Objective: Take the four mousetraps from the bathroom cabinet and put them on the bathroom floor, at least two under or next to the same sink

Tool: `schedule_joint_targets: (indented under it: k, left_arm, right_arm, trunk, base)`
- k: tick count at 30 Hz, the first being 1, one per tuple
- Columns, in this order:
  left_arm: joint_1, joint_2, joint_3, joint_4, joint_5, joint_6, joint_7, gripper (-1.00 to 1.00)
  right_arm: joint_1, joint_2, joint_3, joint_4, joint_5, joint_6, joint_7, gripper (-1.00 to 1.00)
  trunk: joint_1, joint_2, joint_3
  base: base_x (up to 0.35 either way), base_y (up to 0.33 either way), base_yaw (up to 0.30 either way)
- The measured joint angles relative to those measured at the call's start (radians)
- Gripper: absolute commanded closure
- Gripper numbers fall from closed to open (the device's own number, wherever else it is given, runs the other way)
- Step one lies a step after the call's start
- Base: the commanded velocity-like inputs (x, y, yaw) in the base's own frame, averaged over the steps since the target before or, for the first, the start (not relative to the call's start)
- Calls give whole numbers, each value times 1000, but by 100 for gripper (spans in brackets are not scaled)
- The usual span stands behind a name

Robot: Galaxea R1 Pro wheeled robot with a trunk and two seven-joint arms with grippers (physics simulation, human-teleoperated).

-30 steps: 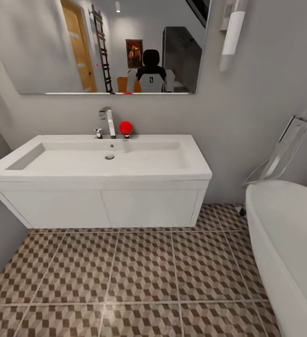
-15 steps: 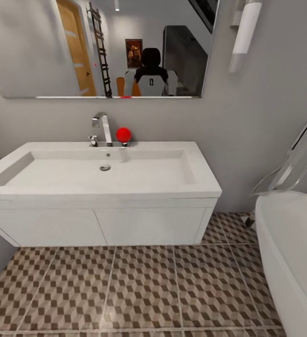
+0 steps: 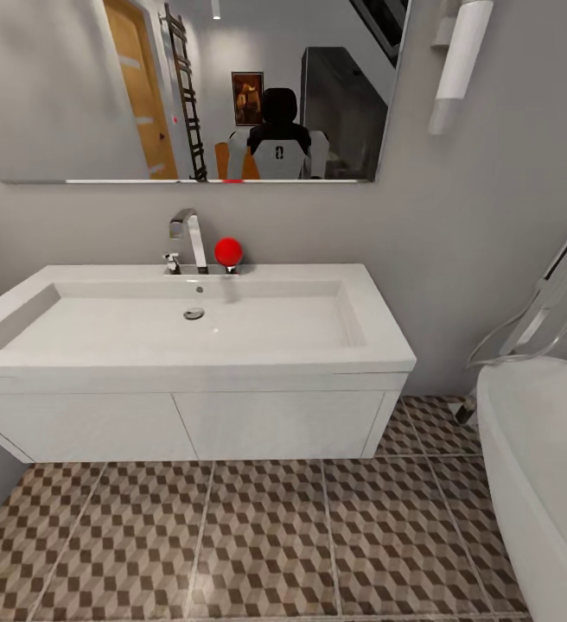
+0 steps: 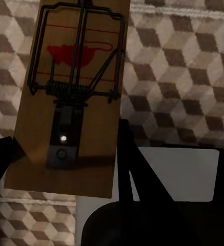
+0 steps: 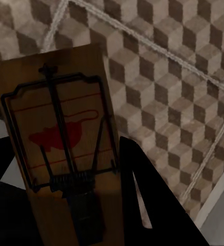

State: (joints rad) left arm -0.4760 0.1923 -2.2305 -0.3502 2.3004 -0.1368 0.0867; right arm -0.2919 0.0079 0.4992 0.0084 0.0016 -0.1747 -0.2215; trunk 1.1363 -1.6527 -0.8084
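While the robot faces the wall, each of its two arms carries a small flat tan-brown wooden mousetrap with dark wire parts and a red mouse print. Seen from the left wrist, the left gripper point(image 4: 65, 164) has its dark fingers closed against the two long edges of the left-hand mousetrap point(image 4: 73, 92); one finger point(image 4: 135, 174) presses the edge nearest it and the other point(image 4: 1, 161) shows at the opposite edge. That plate hangs out beyond the fingertips, spring and wire bar uppermost, above the brown, beige and white cube-patterned tile floor point(image 4: 178, 77). A pale grey panel point(image 4: 178, 174) lies behind the finger; I cannot tell what it is.

Seen from the right wrist, the right gripper point(image 5: 70, 200) grips the right-hand mousetrap point(image 5: 60, 138) in the same manner, a dark finger point(image 5: 153, 195) tight against one long edge, the other point(image 5: 4, 169) at the far edge. Below this plate the same patterned floor point(image 5: 168, 77) runs off with pale grout lines.

From the head camera, a wide white rectangular sink point(image 3: 188, 324) with a chrome tap point(image 3: 188, 238) and a red round knob point(image 3: 228, 251) stands ahead on its white two-door vanity, hung above the tiled floor point(image 3: 258, 544). A mirror point(image 3: 197, 86) above reflects the robot. A white bathtub point(image 3: 543, 458) curves in at the right.
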Motion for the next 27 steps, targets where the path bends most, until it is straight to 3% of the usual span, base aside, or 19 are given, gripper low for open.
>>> schedule_joint_targets:
  k: [3,6,8,10,14,19,23,27]
  left_arm:
    - [0,-15,1,1,-1,18,1,100]
    - [-1,-46,-3,21,3,107,3,100]
    - [-1,-69,-5,106,4,213,4,100]
    - [-1,-101,-4,255,-1,327,1,100]
    - [-37,-151,1,381,-6,454,7,100]
    - [-158,-168,0,404,-4,498,10,100]
    - [-242,-171,1,406,-3,517,12,100]
    - [-292,-172,3,406,-2,513,78,100]
  right_arm:
    - [-17,6,-3,-6,-30,122,-5,100]
    - [-69,8,-6,-37,-94,276,-6,100]
    - [-114,7,-6,-65,-157,347,-10,100]
    - [-169,7,-5,-75,-221,381,-23,100]
    - [-268,7,-4,-79,-282,435,-74,100]
    - [-392,13,-5,-83,-293,565,-98,100]
    - [-455,21,-6,-86,-294,644,-100,100]
    - [-504,65,-6,-86,-296,724,-102,100]
  trunk:
    - [0,0,0]
    - [0,0,0]
    - [0,0,0]
    - [0,0,0]
    - [0,0,0]
    - [0,0,0]
    - [0,0,0]
    - [0,0,0]
  base:
    - [0,0,0]
    - [0,0,0]
    - [0,0,0]
    - [0,0,0]
    - [0,0,0]
    - [0,0,0]
    - [0,0,0]
    - [0,0,0]
